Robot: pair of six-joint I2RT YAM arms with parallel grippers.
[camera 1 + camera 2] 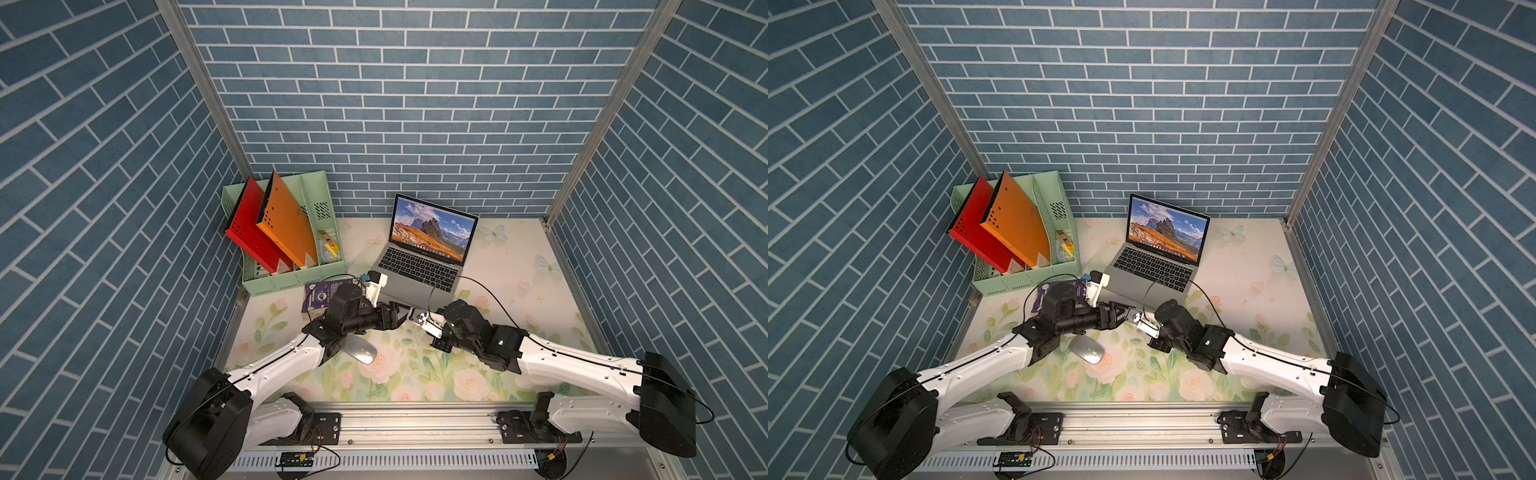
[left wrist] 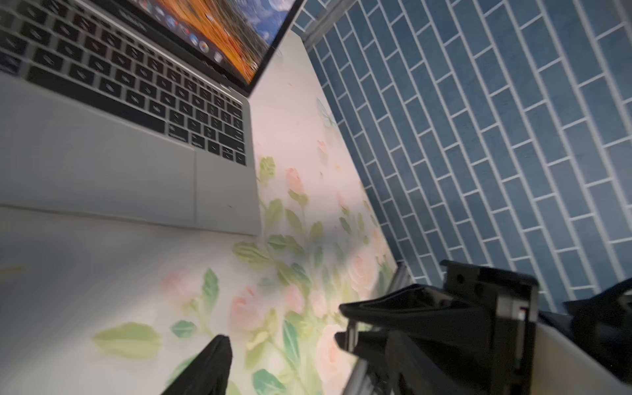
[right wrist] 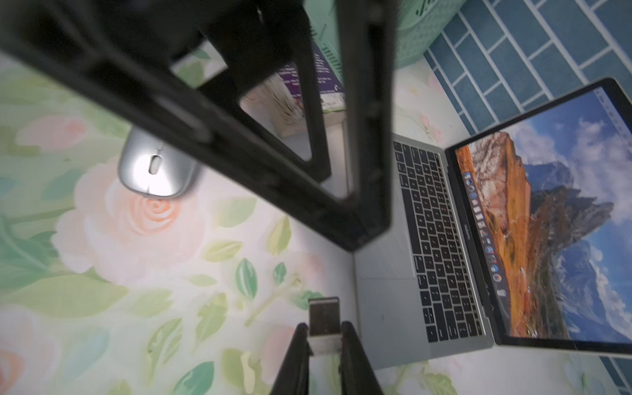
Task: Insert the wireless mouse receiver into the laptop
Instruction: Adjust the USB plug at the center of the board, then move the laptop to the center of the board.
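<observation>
Both jaws of the right gripper (image 3: 324,332) pinch the receiver (image 3: 323,316), its plug running parallel to the laptop's (image 3: 386,325) front edge, just beside (left gripper (image 1: 403,318) spread, empty).

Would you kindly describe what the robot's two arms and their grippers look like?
The left arm and right arm have white shells, bulky black joint housings and thin black cables along them. The left gripper and right gripper are black, with slim tapering fingers. A small green light shows on the right arm.
</observation>
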